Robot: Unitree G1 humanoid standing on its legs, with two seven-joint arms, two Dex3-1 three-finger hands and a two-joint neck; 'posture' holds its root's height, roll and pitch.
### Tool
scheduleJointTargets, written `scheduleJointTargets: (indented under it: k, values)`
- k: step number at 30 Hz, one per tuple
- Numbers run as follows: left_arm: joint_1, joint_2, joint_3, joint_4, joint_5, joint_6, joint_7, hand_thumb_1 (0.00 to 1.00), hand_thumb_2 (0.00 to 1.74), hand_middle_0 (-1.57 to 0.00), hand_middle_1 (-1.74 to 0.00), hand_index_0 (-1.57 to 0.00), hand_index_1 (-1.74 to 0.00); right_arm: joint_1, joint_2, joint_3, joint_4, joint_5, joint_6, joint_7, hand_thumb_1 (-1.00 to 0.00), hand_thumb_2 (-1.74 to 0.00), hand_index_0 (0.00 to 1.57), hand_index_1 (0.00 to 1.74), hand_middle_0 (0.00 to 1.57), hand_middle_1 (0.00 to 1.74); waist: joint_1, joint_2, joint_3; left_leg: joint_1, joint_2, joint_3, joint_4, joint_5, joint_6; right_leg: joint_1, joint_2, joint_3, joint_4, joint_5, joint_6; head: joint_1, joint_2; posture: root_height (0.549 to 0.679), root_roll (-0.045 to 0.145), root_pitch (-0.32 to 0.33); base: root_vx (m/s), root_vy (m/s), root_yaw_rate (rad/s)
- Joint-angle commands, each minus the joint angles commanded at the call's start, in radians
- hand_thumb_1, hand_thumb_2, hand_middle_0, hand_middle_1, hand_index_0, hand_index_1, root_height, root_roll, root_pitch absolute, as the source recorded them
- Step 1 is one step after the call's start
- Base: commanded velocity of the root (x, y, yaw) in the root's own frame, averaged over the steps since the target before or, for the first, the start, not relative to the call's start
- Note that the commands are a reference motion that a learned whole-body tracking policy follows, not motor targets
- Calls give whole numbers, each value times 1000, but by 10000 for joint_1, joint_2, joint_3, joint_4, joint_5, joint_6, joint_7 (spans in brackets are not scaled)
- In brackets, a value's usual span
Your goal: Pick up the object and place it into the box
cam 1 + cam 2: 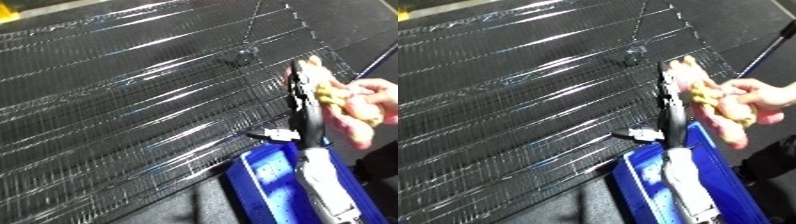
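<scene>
We see our right hand [306, 92] as a slim black shape of narrow fingers, seen edge-on. Below it, our right forearm [684, 185] is white and silver with a glossy shell. Near the wrist, a small white and black fitting [277, 134] juts out to the side, its details too blurred to tell.

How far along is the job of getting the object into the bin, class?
Looks done: the pick-up, since the yellowish object is off the table, against the robot's right hand. In hand: a person's hand also touches it; who holds it is unclear. Left: it is not yet inside the blue bin below.
</scene>
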Motion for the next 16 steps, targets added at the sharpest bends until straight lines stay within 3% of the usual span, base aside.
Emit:
scheduleJointTargets:
  k: [6,16]
  values:
    - [-194,47,-24,-6,106,10,1,1000,1740,-1570,-1740,-1570,-1740,-478,-231,724,-210,-366,202,198,0,0,0,0,0,0,313,-90,65,-95,-69,-134,-13,34,13,-88,-27,-53,147,-36,7,-1462,256,621,58,-234,10,2,78]
    - [-331,136,-133,-93,129,10,14,1000,1740,-1570,-1740,-1570,-1740,-1304,-653,1651,-424,-620,388,468,0,0,0,0,0,0,750,-165,108,-203,-138,-301,104,-55,59,-197,-88,-145,362,-85,23,-2412,687,620,55,-229,18,5,43]
